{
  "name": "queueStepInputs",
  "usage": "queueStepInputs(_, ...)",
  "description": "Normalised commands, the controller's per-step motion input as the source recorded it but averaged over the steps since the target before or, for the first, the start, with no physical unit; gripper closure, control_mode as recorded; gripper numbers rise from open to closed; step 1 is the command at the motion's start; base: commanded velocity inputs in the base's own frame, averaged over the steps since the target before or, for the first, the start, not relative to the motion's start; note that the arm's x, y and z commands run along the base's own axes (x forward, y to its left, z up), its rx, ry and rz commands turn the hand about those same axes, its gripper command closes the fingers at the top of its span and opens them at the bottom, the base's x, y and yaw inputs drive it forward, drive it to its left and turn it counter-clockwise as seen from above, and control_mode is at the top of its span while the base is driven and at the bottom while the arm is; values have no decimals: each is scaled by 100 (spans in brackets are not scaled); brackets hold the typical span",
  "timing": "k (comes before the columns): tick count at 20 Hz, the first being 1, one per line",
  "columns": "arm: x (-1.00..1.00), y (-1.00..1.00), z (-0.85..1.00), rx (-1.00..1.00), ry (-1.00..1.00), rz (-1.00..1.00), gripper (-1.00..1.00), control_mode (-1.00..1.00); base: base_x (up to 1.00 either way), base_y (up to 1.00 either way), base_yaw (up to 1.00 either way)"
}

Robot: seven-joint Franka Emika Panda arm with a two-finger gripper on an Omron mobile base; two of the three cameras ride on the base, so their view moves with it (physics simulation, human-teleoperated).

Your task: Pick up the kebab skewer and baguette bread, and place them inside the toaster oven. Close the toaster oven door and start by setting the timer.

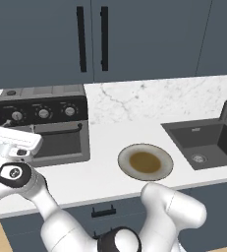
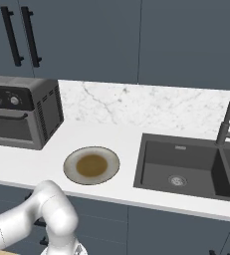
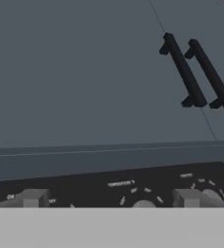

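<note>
— Step: setting timer. Boxy grey-and-black toaster oven (image 1: 46,125) at nine o'clock on white marble counter (image 1: 110,142), door shut.
— Tool (image 3: 111,201) parted around a knob, gripping nothing; next, turn it.

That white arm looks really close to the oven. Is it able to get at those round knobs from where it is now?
Probably yes. The gripper hovers right in front of the toaster oven, level with the left knob. The hand view has the knob panel just past the fingers, and nothing stands between. Whether it already touches a knob I cannot tell.
</note>
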Motion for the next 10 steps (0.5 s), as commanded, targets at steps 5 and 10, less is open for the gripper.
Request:
queueStepInputs(5,10,0,0,0,0,5,-100,-100,0,0,0)
queueStepInputs(10,4,0,0,2,3,7,-100,-100,0,0,0)
